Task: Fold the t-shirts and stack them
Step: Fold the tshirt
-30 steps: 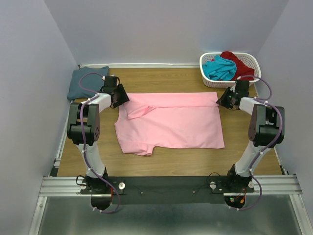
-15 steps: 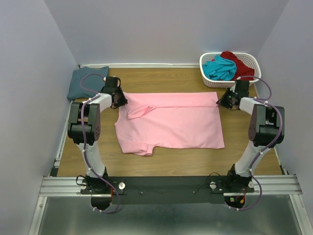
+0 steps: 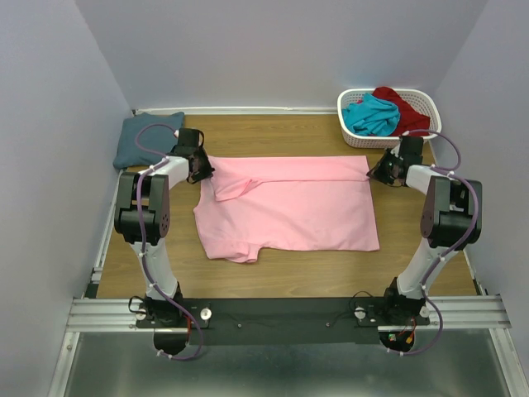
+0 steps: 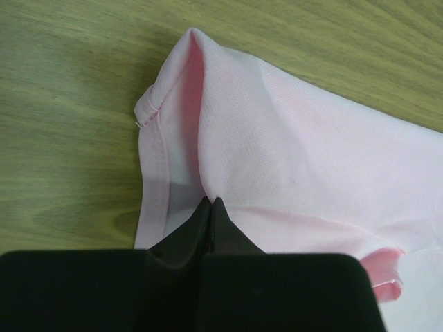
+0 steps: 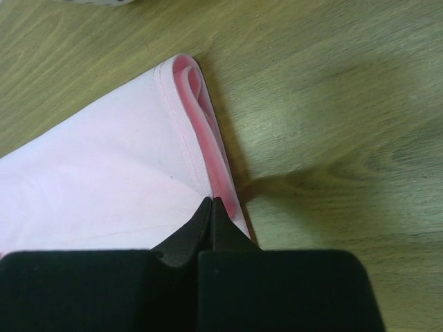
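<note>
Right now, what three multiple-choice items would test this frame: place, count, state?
1. Where is the white basket on the table? A far right corner; B near left corner; C centre.
2. T-shirts in the basket? A none; B two; C four.
3. The left gripper and right gripper are: A wide open; B shut on the pink t-shirt; C shut on the basket.
1 A: it stands by the far right edge. 2 B: a teal t-shirt and a dark red t-shirt. 3 B: each pinches a far corner.
</note>
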